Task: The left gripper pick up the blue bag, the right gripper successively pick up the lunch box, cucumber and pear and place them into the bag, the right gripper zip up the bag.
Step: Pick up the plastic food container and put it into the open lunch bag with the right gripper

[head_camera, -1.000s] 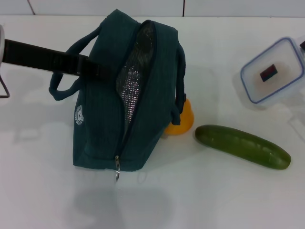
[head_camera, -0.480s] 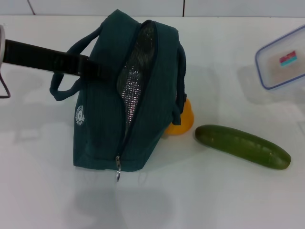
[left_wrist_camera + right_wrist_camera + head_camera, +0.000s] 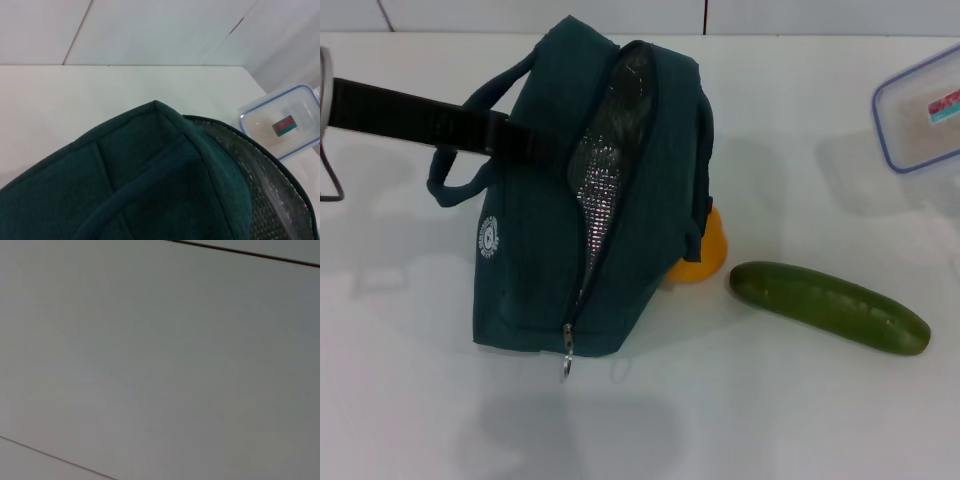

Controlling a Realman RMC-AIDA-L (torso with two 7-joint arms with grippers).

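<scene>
Left gripper (image 3: 515,140) at blue bag (image 3: 535,270) handle, grip undeterminable, bag unzipped; lunch box (image 3: 925,120) airborne far right, right gripper unseen; cucumber (image 3: 830,307), pear (image 3: 705,255) on table (image 3: 770,420); nothing bagged yet.

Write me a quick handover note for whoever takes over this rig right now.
Left gripper: its black arm reaches in at the near handle of the blue bag; fingers hidden. The bag is tilted, zipper open, silver lining showing.
Right gripper: out of view.
Lunch box: at the head view's right edge, apparently lifted off the table, not yet in the bag.
Cucumber: lying on the table right of the bag.
Pear: on the table, partly behind the bag.
Done: bag opened.
Left: load lunch box, cucumber, pear; zip up.
</scene>
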